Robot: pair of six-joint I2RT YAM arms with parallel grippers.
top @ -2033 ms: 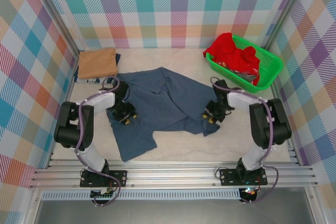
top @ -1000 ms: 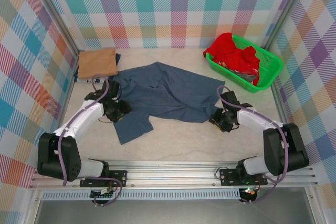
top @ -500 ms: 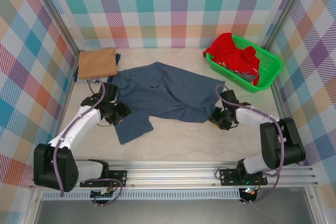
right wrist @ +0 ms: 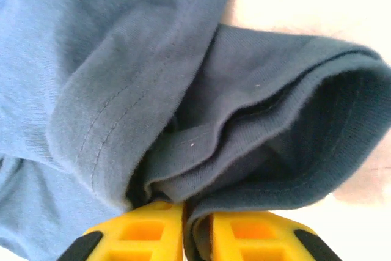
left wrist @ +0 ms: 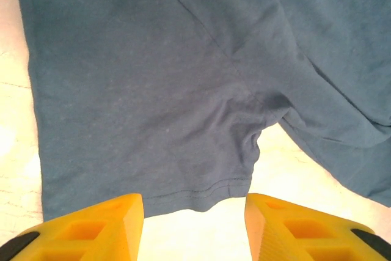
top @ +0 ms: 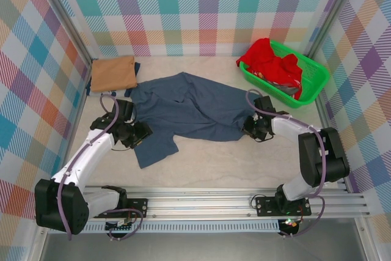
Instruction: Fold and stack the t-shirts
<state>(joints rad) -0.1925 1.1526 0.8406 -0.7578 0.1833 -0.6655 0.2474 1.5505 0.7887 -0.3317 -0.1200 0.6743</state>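
Note:
The slate-blue t-shirt point(top: 189, 109) lies spread and creased across the middle of the table. My left gripper point(top: 140, 134) is at its near-left part, open. In the left wrist view a sleeve hem point(left wrist: 183, 194) lies just ahead of the gap between the yellow fingers point(left wrist: 104, 224), which grip nothing. My right gripper point(top: 250, 128) is at the shirt's right edge, shut on bunched folds of blue cloth point(right wrist: 256, 145) that run down between its fingers point(right wrist: 140, 230). A tan t-shirt point(top: 113, 73) lies folded at the back left. A red t-shirt point(top: 269, 59) is heaped in the basket.
The green mesh basket point(top: 316, 84) stands at the back right, close to the right arm. Checkered walls enclose the table on three sides. Bare tabletop point(top: 220, 163) runs along the front, between the shirt and the arm bases.
My right gripper has closed on the shirt's right edge and shifted a little toward the back. The left gripper has drifted slightly left and stayed open. The shirt lies a little farther back.

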